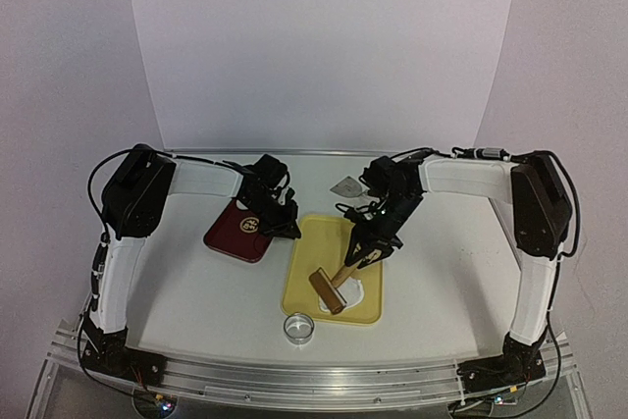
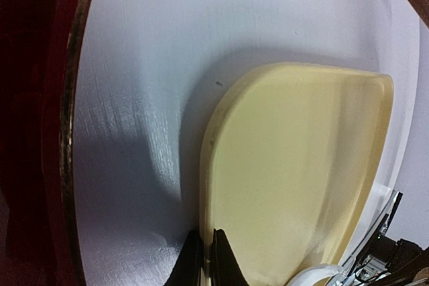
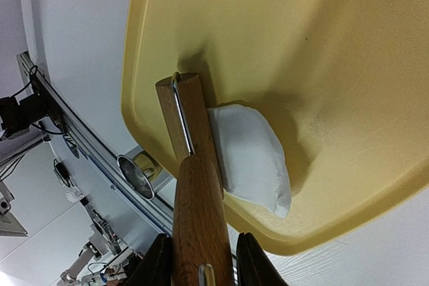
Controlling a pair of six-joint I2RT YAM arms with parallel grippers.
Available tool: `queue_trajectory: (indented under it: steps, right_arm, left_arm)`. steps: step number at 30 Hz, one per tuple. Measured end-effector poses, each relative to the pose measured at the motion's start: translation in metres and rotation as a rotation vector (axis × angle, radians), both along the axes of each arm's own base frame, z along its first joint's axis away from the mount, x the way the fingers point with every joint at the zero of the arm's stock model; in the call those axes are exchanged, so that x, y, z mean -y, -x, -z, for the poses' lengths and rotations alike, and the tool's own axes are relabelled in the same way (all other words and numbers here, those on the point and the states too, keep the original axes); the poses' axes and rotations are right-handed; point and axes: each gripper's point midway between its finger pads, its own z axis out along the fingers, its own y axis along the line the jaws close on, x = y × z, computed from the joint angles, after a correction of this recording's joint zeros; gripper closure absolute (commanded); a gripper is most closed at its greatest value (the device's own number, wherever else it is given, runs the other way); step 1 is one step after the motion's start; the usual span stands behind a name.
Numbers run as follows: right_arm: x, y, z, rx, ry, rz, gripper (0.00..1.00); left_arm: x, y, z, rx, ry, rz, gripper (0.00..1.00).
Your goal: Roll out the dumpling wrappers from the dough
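Observation:
A yellow cutting board (image 1: 324, 257) lies in the middle of the table. White dough (image 1: 355, 290) lies flattened at its near right part, also in the right wrist view (image 3: 251, 155). My right gripper (image 1: 365, 254) is shut on the wooden handle of a roller (image 3: 194, 199); the roller's wooden barrel (image 1: 327, 291) rests on the board against the dough. My left gripper (image 1: 291, 231) is shut on the board's far left rim (image 2: 206, 259). No round dumpling wrappers show.
A dark red plate (image 1: 235, 231) lies left of the board, under my left arm. A shiny round ring cutter (image 1: 299, 328) stands on the table just in front of the board. A small grey scraper (image 1: 345, 184) lies at the back.

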Motion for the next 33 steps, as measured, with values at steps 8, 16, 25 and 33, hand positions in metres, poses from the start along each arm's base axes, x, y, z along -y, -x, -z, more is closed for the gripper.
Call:
queue_trajectory:
  steps: [8, 16, 25, 33]
  right_arm:
    - [0.003, 0.001, -0.003, 0.018, 0.031, 0.022, 1.0]
    - [0.03, 0.005, -0.008, 0.072, 0.104, 0.073, 1.0]
    - [0.083, -0.01, -0.014, 0.07, 0.183, 0.173, 1.0]
    - [0.092, -0.009, -0.013, 0.074, 0.207, 0.177, 1.0]
  left_arm:
    - [0.0, 0.0, 0.0, 0.006, -0.008, -0.004, 1.0]
    - [-0.003, 0.004, 0.001, -0.002, -0.015, -0.03, 1.0]
    - [-0.003, 0.004, 0.001, -0.008, -0.016, -0.049, 1.0]
    - [-0.003, 0.004, 0.0, -0.007, -0.017, -0.048, 1.0]
